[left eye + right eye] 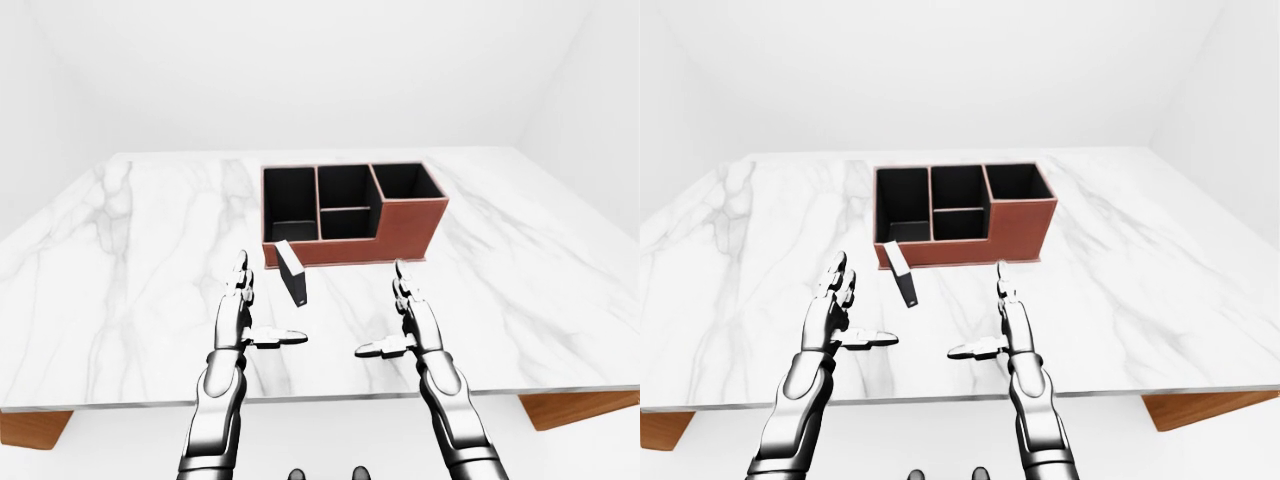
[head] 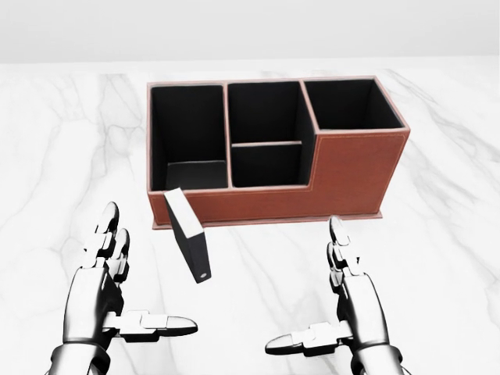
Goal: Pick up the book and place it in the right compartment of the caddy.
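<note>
White marble worktop (image 2: 437, 258), far edge visible in eye views, brown legs poking out under near corners, cut off by frame sides. Brown caddy (image 2: 344, 176) with black interior near worktop centre: tall left compartment, middle section split in two by a low divider, right compartment set toward head view's top with higher front wall; floor of right compartment mostly hidden behind that wall. Black book (image 2: 188, 235) standing on worktop just below caddy's lower left corner, tilted, top end leaning toward caddy wall; touching or merely close, cannot tell. Small pale mark on book's lower end, too small to read. Left robot hand (image 2: 117, 293) spread wide, thumb pointing right, fingers up, empty, near book's left side but apart from it. Right robot hand (image 2: 337, 305) also spread wide, thumb pointing left, empty, below caddy's right half, well apart from book. Both forearms cut off at bottom edge of head view; more arm seen in eye views, still cropped at bottom. Two small dark rounded shapes at bottom centre of eye views, unclear what.
</note>
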Controlling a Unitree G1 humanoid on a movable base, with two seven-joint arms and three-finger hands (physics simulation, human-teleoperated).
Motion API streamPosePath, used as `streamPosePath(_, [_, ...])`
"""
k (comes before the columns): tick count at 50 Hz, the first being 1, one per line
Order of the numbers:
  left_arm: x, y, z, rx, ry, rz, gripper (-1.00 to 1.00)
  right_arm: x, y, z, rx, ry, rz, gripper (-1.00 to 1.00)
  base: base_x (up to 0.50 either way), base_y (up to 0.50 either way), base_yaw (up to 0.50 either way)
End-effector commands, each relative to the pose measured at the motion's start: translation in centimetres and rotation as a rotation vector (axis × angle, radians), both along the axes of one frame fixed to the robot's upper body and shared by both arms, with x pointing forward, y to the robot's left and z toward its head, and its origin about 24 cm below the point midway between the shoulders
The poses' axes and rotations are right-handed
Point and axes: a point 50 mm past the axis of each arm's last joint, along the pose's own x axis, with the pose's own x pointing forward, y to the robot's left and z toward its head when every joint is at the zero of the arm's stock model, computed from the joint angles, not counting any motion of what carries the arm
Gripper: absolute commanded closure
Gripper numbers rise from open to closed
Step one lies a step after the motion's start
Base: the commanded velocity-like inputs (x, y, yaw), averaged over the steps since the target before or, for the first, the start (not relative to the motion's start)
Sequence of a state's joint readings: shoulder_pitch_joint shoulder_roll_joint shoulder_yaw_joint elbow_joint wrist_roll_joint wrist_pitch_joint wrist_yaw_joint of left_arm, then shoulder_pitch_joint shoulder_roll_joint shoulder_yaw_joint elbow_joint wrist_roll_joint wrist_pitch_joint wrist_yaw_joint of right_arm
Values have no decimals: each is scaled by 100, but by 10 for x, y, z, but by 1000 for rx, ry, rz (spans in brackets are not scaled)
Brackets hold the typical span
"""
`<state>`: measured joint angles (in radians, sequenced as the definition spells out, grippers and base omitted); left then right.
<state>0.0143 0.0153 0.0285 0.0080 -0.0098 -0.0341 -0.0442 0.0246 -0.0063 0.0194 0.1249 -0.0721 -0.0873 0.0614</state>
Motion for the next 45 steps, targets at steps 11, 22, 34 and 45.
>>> streamPosePath(11, [0, 0, 1, 1, -5, 2, -100, -1, 2, 0, -1, -1, 10, -100, 12, 0, 0])
streamPosePath(22, [-1, 0, 2, 0, -9, 2, -100, -3, 3, 2, 4, -11, 15, -100, 0, 0, 0])
streamPosePath(34, [-1, 0, 1, 2, -7, 1, -100, -1, 2, 1, 3, -3, 7, -100, 0, 0, 0])
streamPosePath(45, [-19, 18, 59, 11, -273, 75, -100, -14, 1, 46, 35, -197, -12, -100, 30, 0, 0])
